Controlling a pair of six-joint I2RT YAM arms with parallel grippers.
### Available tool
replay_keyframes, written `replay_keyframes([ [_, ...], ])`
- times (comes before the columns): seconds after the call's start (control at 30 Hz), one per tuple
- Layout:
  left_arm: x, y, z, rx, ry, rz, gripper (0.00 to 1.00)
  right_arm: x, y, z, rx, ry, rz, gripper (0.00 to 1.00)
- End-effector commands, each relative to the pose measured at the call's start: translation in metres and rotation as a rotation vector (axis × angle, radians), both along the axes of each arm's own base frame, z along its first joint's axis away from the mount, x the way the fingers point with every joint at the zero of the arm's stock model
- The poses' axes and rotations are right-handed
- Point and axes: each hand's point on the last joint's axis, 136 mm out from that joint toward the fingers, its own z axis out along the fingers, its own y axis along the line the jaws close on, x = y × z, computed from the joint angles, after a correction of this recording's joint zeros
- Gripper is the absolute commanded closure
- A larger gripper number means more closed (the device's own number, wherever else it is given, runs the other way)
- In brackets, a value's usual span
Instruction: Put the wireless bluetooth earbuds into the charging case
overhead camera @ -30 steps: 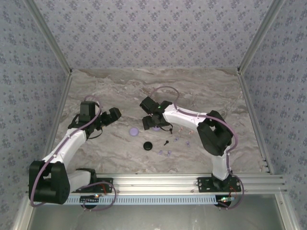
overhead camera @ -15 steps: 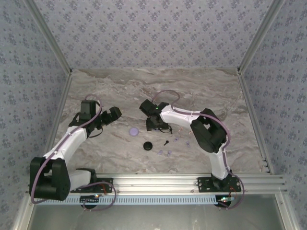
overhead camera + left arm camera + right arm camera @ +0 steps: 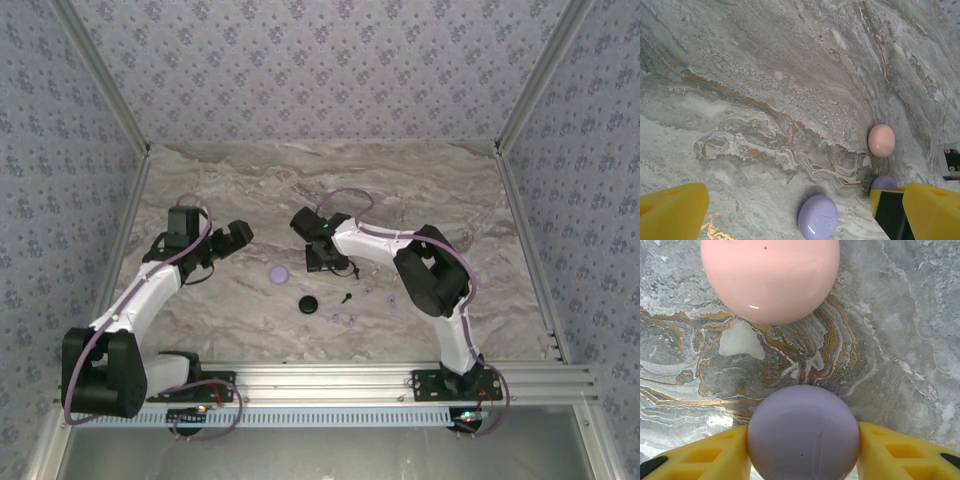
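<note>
The right gripper (image 3: 803,452) is clamping its jaws on both sides of a round lilac case (image 3: 803,430), which is sitting on the table (image 3: 420,190) near a pink case (image 3: 770,277). The left gripper (image 3: 800,210) is holding its jaws wide apart above the table. The earbuds (image 3: 346,297) are lying loose on the table beside a black case (image 3: 308,304).

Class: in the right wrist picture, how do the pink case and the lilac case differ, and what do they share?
The pink case lies free on the table; the lilac case sits between the right gripper's fingers, touched on both sides. The pink case lies nearer to the camera than the lilac case. Both are smooth and round.
</note>
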Motion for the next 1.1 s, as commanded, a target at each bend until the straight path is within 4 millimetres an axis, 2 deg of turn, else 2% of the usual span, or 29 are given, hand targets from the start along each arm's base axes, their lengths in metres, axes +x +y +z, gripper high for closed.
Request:
replay_keyframes([
  [0.0,0.004,-0.004,0.013,0.005,-0.028,-0.026,0.01,0.004,0.001,-0.007,0.000,0.006,-0.003,0.48],
  [0.17,0.003,-0.008,0.025,-0.009,-0.058,-0.055,0.01,0.011,0.001,0.013,0.005,-0.080,0.080,0.50],
  [0.3,0.000,-0.026,0.046,-0.075,-0.108,-0.151,0.01,0.018,0.002,0.050,0.013,-0.226,0.214,0.50],
  [0.5,-0.012,-0.063,0.091,-0.232,-0.178,-0.382,0.04,0.012,-0.006,0.110,-0.002,-0.467,0.480,0.51],
  [0.53,-0.014,-0.067,0.098,-0.249,-0.191,-0.411,0.04,0.006,-0.010,0.113,-0.009,-0.490,0.527,0.50],
  [0.7,-0.028,-0.090,0.131,-0.315,-0.275,-0.547,0.08,-0.014,-0.012,0.159,0.029,-0.725,0.750,0.51],
  [0.8,-0.040,-0.107,0.144,-0.346,-0.301,-0.631,0.10,-0.028,-0.015,0.185,0.053,-0.856,0.842,0.51],
  [1.07,-0.059,-0.151,0.164,-0.360,-0.338,-0.769,0.20,-0.051,-0.023,0.217,-0.004,-0.975,1.037,0.51],
])
